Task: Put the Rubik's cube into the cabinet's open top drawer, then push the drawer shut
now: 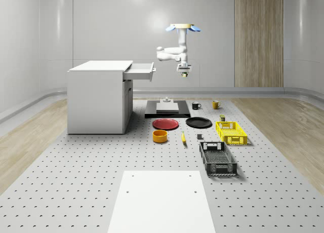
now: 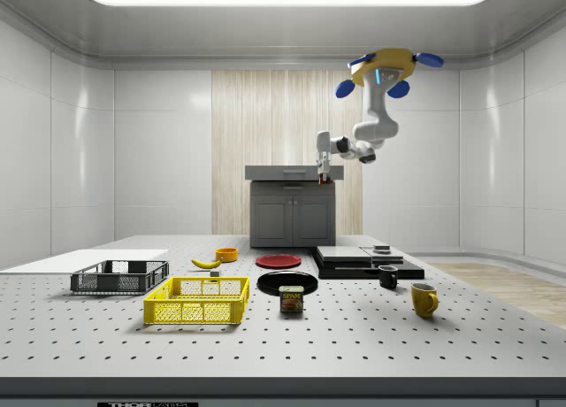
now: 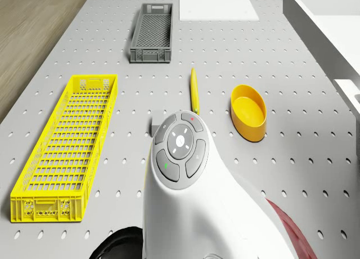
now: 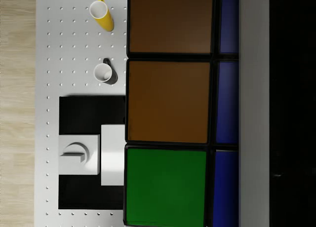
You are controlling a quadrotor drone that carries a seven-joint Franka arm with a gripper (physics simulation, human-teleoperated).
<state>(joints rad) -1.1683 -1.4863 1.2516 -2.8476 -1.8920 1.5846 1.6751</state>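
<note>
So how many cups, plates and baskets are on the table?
Cups: 2, a yellow cup and a black cup.
Plates: 2, a red plate and a black plate.
Baskets: 2, a yellow basket and a dark grey basket.
Total: 6

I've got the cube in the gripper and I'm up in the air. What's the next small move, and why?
Probably carry the Rubik's cube sideways toward the open top drawer. The drone hovers high over the table, the gripper hanging at about drawer height but off to the whole-scene view's right of the drawer front, over the black platform, so releasing here would miss.
</note>
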